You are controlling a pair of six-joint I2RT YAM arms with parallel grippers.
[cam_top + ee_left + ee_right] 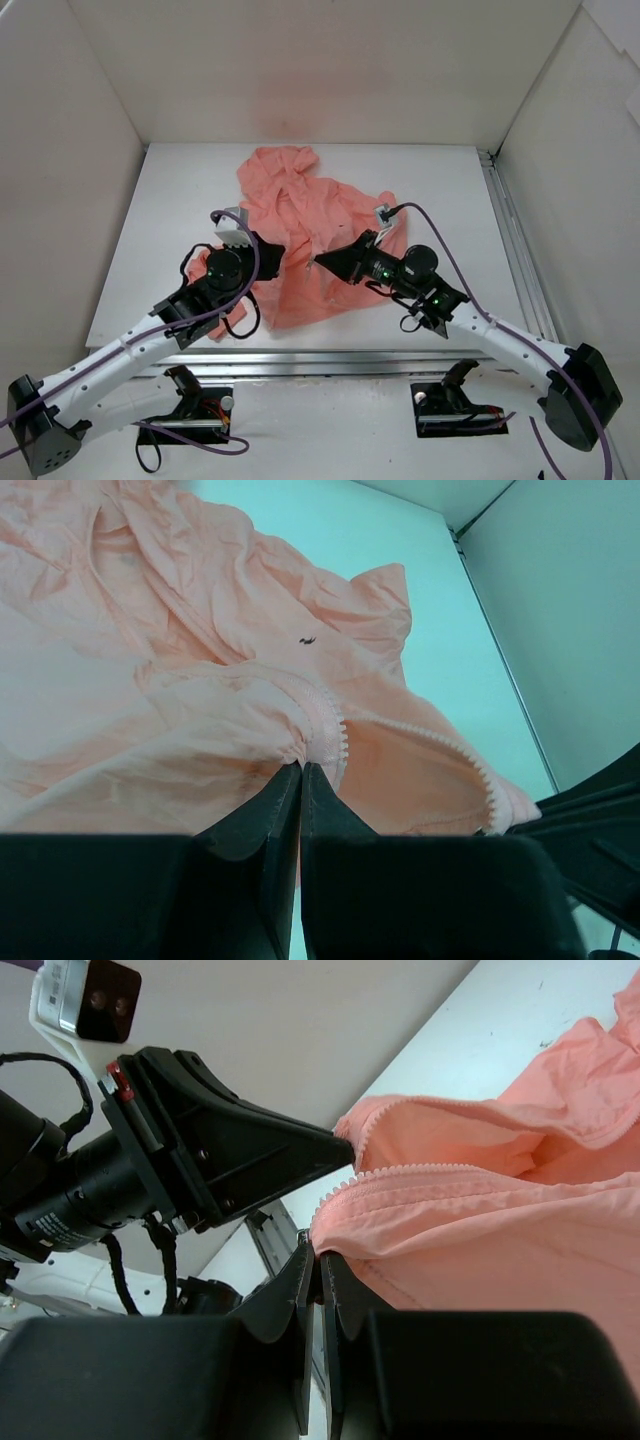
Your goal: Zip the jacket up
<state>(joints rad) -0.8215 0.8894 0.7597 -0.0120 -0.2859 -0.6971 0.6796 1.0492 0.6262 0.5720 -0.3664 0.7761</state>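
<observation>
The salmon-pink jacket (300, 215) lies crumpled on the white table, its front open, with two rows of zip teeth (420, 730) apart. My left gripper (272, 252) is shut, pinching one zip edge of the jacket (200, 730) at its tips (301, 766). My right gripper (320, 261) faces it from the right and is shut on the other zip edge (430, 1185) at its lower end, fingertips meeting (318, 1253). In the right wrist view the left gripper (250, 1150) touches the upper zip row. What sits between the right jaws besides fabric is hidden.
White walls enclose the table (180, 200) on the left, back and right. A metal rail (515, 240) runs along the right side and another along the front edge (300, 355). The right arm's dark body (600, 820) shows close by in the left wrist view.
</observation>
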